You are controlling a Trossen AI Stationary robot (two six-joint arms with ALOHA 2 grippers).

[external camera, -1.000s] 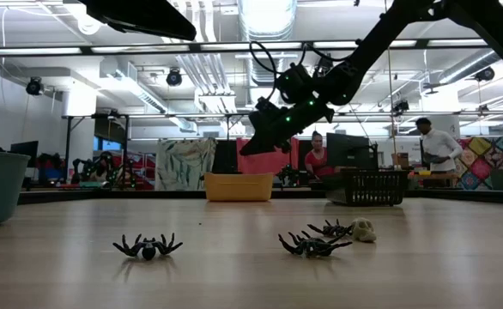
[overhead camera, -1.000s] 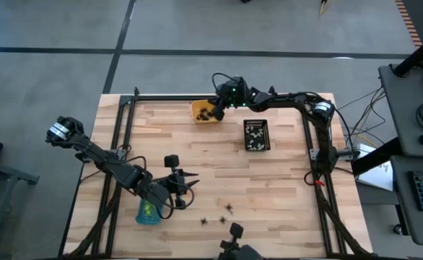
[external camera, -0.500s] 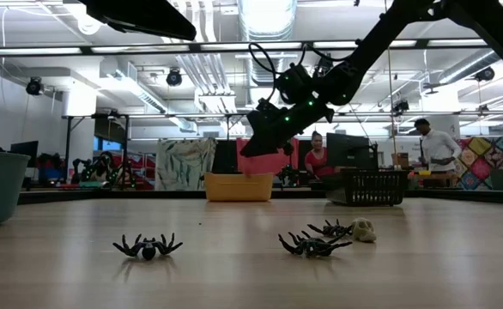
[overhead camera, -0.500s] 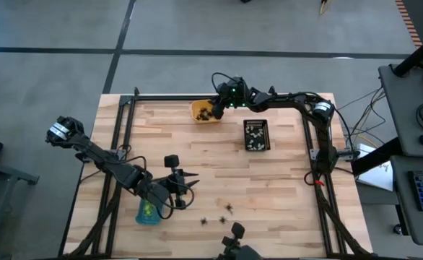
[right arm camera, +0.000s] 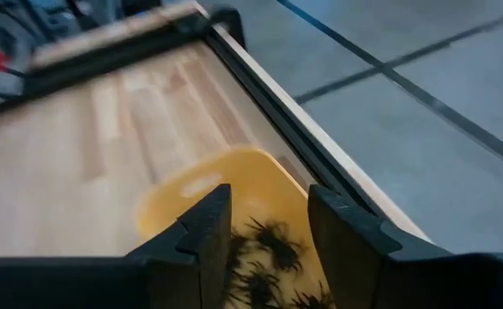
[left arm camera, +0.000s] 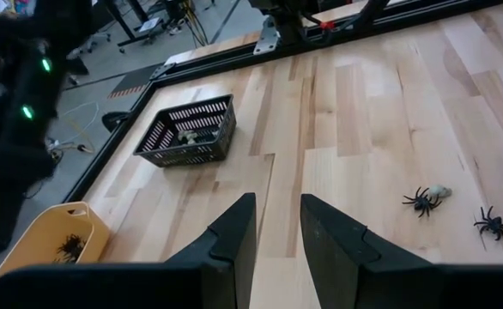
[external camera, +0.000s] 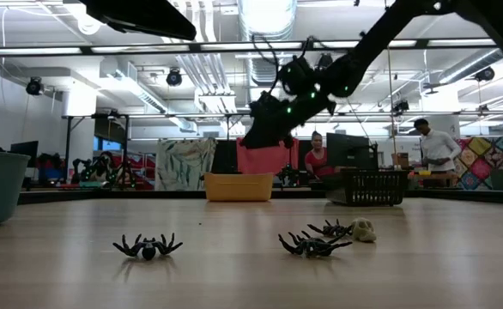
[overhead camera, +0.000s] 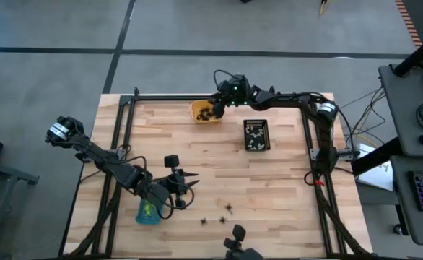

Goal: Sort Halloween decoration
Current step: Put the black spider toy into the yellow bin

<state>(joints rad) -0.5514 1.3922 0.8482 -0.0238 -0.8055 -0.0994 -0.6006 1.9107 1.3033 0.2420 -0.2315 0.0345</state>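
Observation:
Several black spider trinkets [external camera: 312,245] and a whitish one [external camera: 363,229] lie on the wooden table near its front edge. My right gripper [right arm camera: 267,232] hangs open above the orange tray [right arm camera: 209,193] at the table's far side. More black spiders [right arm camera: 273,247] lie in that tray, and nothing shows between the fingers. My left gripper [left arm camera: 277,232] hovers open and empty over the table's near left part, beside the blue tray [overhead camera: 148,211]. Lime-green pieces lie in the blue tray, and whitish ones lie in the black basket tray [left arm camera: 187,133].
A black metal frame [overhead camera: 128,108] runs along the table's far and side edges. Bare wood lies between the trays and the loose spiders [overhead camera: 228,208]. People stand in the room beyond the table's far edge.
My right gripper has rolled a little while staying above the orange tray. The left arm and the trinkets on the table have kept still.

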